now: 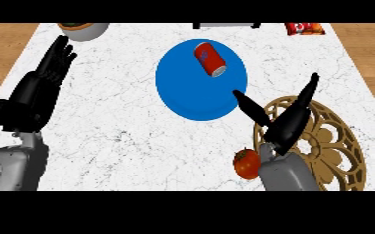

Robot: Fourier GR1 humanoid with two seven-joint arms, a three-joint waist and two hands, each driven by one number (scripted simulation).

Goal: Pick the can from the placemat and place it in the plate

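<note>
A: One can (210, 59) is seen lying on its side in the blue plate (183, 96), ahead of the right hand (289, 119) and off to its left, well clear of the fingertips.

B: And that hand is spread wide: fingers straight, thumb splayed out with its tip seen over the plate's rim, nothing held. It is held above the left part of the round openwork placemat (333, 144).

A: Noted. A red-orange round fruit (247, 163) is spotted just beside the right wrist, on its left, on the white marble worktop (124, 129).

B: The left hand (51, 67) is shown far across at the left edge, open, fingers up, at rest. Just beyond its fingertips, a bowl (83, 29) is cut off by the far edge.
</note>
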